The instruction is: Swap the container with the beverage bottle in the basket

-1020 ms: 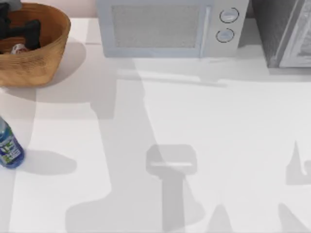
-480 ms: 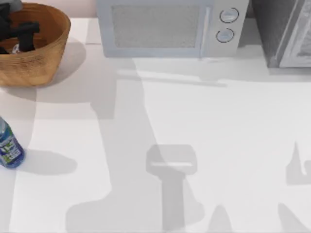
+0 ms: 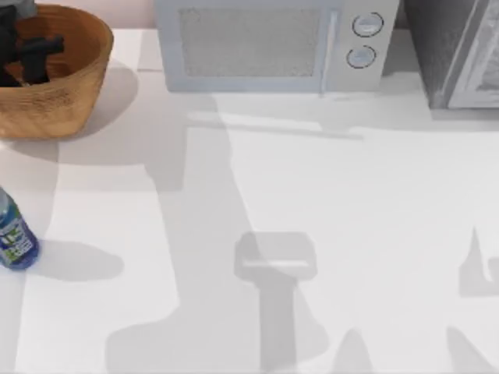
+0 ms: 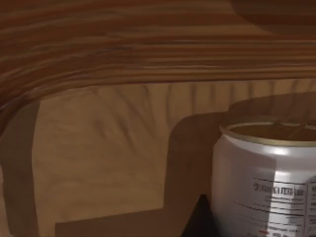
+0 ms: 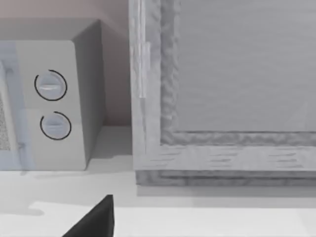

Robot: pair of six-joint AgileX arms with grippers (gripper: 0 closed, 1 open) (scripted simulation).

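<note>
Our left gripper (image 3: 31, 54) sits inside the basket (image 3: 74, 93) beside the container (image 4: 266, 182); we cannot tell its grip; the beverage bottle (image 3: 14, 238) stands on the counter's (image 3: 312, 195) left edge.

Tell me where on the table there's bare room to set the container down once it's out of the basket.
Bare table runs from the beverage bottle rightward, below the microwave. Crowded: the basket, where the left gripper is beside the container.
</note>
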